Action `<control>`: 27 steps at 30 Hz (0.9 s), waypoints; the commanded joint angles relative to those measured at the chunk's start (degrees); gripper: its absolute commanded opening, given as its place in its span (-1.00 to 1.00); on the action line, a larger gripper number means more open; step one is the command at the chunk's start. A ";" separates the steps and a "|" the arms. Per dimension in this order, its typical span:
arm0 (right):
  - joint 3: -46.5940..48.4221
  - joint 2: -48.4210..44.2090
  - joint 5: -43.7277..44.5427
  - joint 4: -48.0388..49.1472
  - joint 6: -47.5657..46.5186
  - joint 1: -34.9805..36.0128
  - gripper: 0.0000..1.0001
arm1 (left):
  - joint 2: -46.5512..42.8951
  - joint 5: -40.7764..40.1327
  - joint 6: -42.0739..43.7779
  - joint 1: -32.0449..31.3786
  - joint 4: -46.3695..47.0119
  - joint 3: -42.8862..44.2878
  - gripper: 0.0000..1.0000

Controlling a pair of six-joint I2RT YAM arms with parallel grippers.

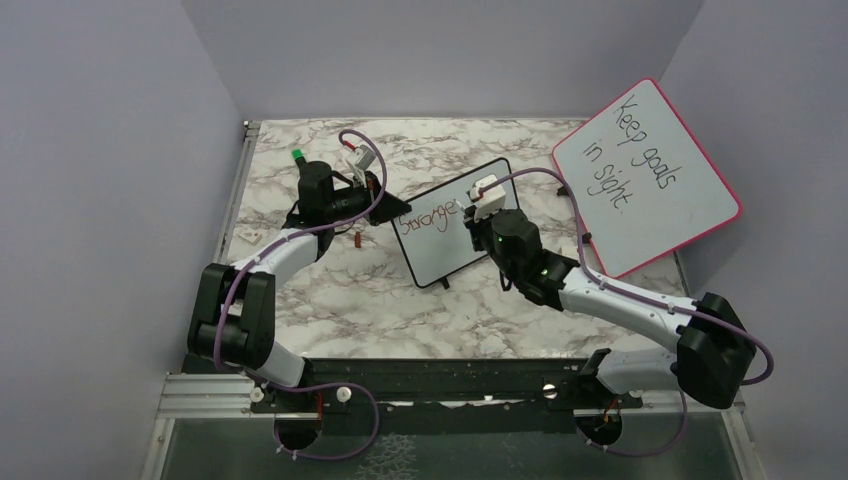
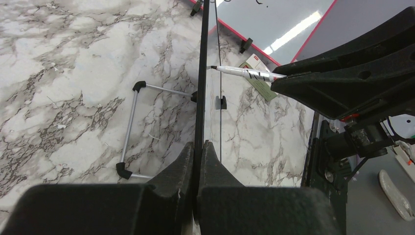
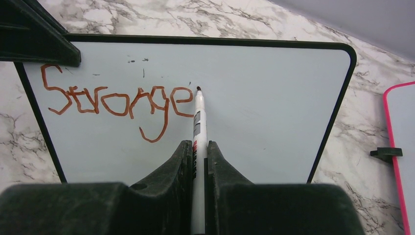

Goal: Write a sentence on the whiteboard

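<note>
Right wrist alone shows reddish "Stronge" lettering (image 3: 117,100) ahead; right gripper (image 3: 199,145) clamps a slim marker (image 3: 198,115), left gripper (image 2: 198,146) pinches the glossy, black-framed whiteboard (image 2: 201,73) edge-on.

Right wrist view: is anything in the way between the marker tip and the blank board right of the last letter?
Nothing visible. The white marker in the right hand ends just past the reddish-brown "Stronge"; the small black-framed whiteboard is bare from there to its right frame.

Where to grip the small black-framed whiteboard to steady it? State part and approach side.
Grip the whiteboard by its thin frame at the edge beside the "S", coming edge-on from the robot's left. It is a flat panel, so only its rim fits between fingers, and that edge clears the marker. The left gripper clamps there.
</note>
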 commanded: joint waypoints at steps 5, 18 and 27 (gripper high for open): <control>-0.97 -1.00 0.14 -4.17 2.09 -0.42 -0.99 | 1.92 -3.34 2.96 -0.27 -6.11 -0.37 -1.00; -2.57 -2.34 -0.81 -6.65 4.33 -0.45 -0.99 | 2.03 -3.43 2.94 -0.30 -6.20 -0.37 -1.00; -1.69 -1.33 0.23 -2.15 2.79 -0.45 -0.99 | 1.92 -3.34 2.87 -0.29 -6.20 -0.36 -1.00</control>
